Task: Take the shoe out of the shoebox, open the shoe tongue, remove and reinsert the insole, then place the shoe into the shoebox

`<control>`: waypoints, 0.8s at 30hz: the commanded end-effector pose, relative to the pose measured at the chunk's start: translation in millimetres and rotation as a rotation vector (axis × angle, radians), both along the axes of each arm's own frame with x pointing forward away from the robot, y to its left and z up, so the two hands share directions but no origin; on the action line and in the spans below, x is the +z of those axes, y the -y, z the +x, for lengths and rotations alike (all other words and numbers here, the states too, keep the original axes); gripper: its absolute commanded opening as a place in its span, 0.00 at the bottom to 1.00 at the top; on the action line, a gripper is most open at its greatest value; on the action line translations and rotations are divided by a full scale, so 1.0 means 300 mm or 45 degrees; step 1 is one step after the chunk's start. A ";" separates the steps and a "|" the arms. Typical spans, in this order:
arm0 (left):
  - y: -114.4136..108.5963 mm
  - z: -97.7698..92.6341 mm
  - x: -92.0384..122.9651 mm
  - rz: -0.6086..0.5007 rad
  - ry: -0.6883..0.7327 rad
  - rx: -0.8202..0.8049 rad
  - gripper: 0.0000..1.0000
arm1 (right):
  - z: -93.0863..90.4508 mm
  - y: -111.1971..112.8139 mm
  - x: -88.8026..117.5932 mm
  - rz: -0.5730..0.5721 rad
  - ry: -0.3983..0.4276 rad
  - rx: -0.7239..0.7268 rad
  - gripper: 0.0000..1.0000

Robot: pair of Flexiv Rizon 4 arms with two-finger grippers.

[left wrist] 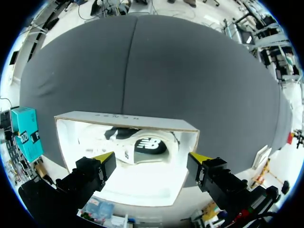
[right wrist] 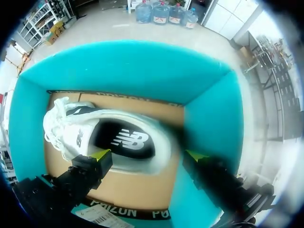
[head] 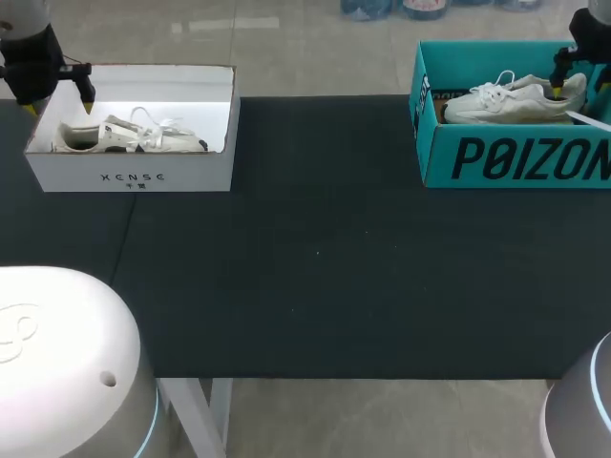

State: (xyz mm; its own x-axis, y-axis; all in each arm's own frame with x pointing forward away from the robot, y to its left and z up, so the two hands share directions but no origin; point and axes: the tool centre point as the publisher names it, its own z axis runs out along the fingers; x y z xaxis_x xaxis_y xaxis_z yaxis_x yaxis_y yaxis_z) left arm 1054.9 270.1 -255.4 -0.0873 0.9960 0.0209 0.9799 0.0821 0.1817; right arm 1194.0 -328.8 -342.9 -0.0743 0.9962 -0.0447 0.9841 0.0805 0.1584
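Note:
A white shoebox point(head: 134, 176) stands at the table's far left with a white shoe point(head: 129, 136) lying in it. My left gripper point(head: 57, 103) hangs open above the box's left end. In the left wrist view the left gripper point(left wrist: 152, 157) is over the shoe point(left wrist: 142, 145), whose dark insole shows. A teal shoebox point(head: 516, 157) at the far right holds a second white shoe point(head: 511, 98). My right gripper point(head: 579, 88) is open over its heel end. In the right wrist view the right gripper point(right wrist: 147, 155) straddles the shoe point(right wrist: 109, 135) inside the teal box point(right wrist: 128, 71) without touching it.
Black cloth covers the table point(head: 315, 258) between the two boxes. The white robot bases point(head: 67, 363) rise at the near corners, the other base point(head: 582, 410) at the right. The table's front edge runs just beyond them.

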 end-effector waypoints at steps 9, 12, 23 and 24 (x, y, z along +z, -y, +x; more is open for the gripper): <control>-0.001 0.000 0.000 0.001 0.001 -0.001 1.00 | 0.065 0.012 -0.020 -0.013 -0.031 -0.020 1.00; -0.001 0.000 0.000 0.001 0.001 -0.001 1.00 | 0.066 0.014 -0.022 -0.017 -0.033 -0.022 1.00; -0.001 0.000 0.000 0.001 0.001 -0.001 1.00 | 0.068 0.014 0.003 -0.033 -0.015 -0.020 1.00; -0.001 0.000 0.000 0.001 0.001 -0.001 1.00 | 0.068 0.015 0.004 -0.033 -0.015 -0.020 1.00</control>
State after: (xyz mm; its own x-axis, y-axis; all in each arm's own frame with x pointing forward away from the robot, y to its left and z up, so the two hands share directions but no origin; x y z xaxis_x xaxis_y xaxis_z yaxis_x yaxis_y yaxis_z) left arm 1054.9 270.1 -255.3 -0.0873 0.9960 0.0209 0.9799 0.0821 0.1817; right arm 1210.0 -332.2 -342.7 -0.0585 0.9957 -0.0711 0.9855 0.0690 0.1553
